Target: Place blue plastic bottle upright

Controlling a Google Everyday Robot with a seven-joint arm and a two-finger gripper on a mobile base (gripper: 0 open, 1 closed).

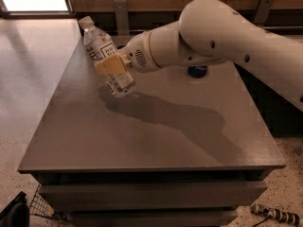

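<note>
The blue plastic bottle [103, 56] is a clear bottle with a white cap and a printed label. It is tilted, cap up and to the left, with its base just over the grey table [142, 131] at the back left. My gripper [111, 65] is shut on the bottle's middle, its tan fingers [109, 64] wrapped around it. The white arm [213, 37] reaches in from the right and crosses the back of the table.
A blue can [198, 71] stands at the back of the table, mostly hidden behind the arm. The table's left edge is close to the bottle. A wooden wall runs behind the table. A dark basket [45, 205] sits on the floor at the lower left.
</note>
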